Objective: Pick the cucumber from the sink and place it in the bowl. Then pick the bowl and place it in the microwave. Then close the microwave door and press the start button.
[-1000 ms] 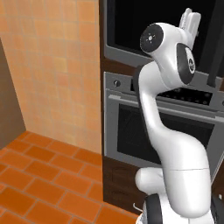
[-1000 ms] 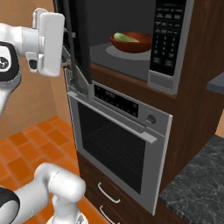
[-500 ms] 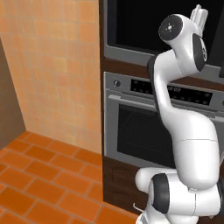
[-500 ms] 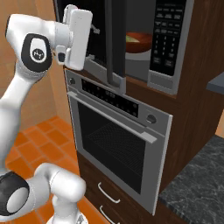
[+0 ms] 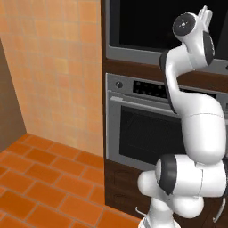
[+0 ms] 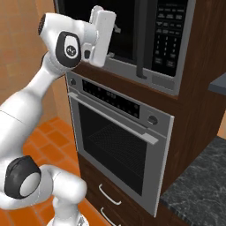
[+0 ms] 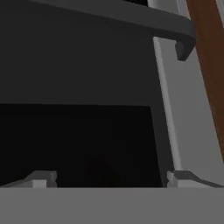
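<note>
The microwave (image 6: pixel 167 44) sits built into the wooden cabinet above the oven. Its door (image 6: pixel 128 26), dark glass in a grey frame, lies flush or nearly flush with the front, its dark handle bar (image 6: pixel 141 39) beside the keypad (image 6: pixel 170 35). My gripper (image 6: pixel 113 42) is raised against the door's left part, jaws open and holding nothing. In the hand view the fingertips (image 7: pixel 41 178) stand wide apart, close to the dark glass (image 7: pixel 78 131). From the left base view the gripper (image 5: pixel 204 12) points up at the door (image 5: pixel 142 22). The bowl and cucumber are hidden behind the door; the sink is out of view.
A steel oven (image 6: pixel 119 137) with a bar handle sits directly under the microwave, drawers (image 6: pixel 108 194) below it. A dark stone counter (image 6: pixel 198 190) juts in at lower right. An orange tiled wall (image 5: pixel 58 67) and tiled floor (image 5: pixel 44 178) lie to the left.
The door has swung from wide open to shut or almost shut, with my hand following it toward the cabinet. The bowl seen inside earlier is now covered by the door.
</note>
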